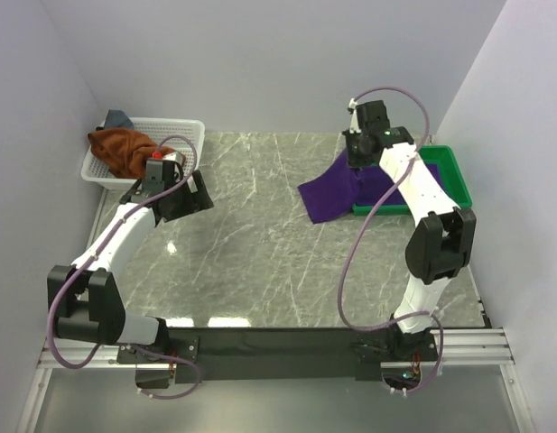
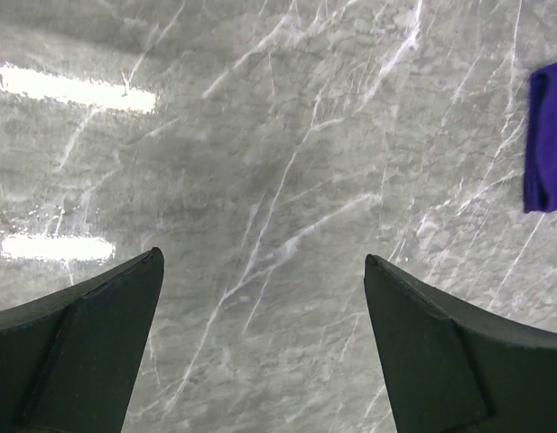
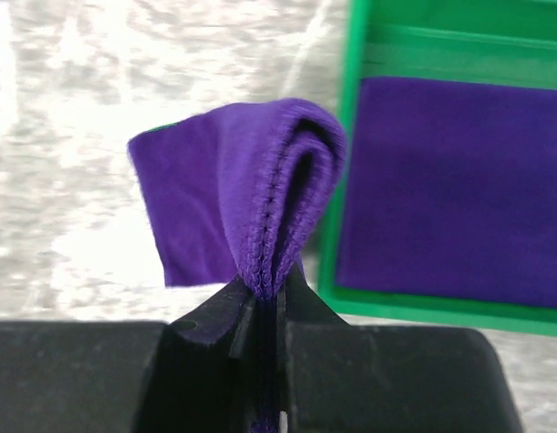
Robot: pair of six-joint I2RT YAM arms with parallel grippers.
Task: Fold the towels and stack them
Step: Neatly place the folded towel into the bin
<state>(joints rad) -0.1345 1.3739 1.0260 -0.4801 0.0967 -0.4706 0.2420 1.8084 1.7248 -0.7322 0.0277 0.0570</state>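
Pinching a doubled fold of the purple towel (image 3: 233, 189) tight between the right fingers (image 3: 215, 329), pressing the tips together with nothing but cloth between them. Holding the stitched hem looped over just beyond those tips, with one flap spreading out to their left above the table (image 3: 70, 117). Hovering beside the green tray (image 3: 350, 108), with its rim just to the right of the right fingers in the wrist view. Showing more purple cloth (image 3: 450, 189) lying flat inside that tray, to the right of the tips and beyond them; not possible to tell from here whether belonging to the same towel or to another. Seen from above, holding the purple towel up beside the tray's edge over the table, hanging underneath the right fingers and spreading away to their left.

Holding the left fingers (image 2: 88, 343) wide apart, gripping nothing, facing the marbled table between the tips. Catching only a sliver of purple towel at the upper right of the left wrist view, well apart from the left fingers. Hanging above the table near the white basket (image 1: 183, 126), just in front of it. Finding the rust-brown towel (image 1: 123, 152) heaped in that basket, beyond the left fingers and not touching them. Finding a grey-blue towel (image 1: 118, 118) poking up at the basket's far corner, farther from the left fingers than the rust-brown one
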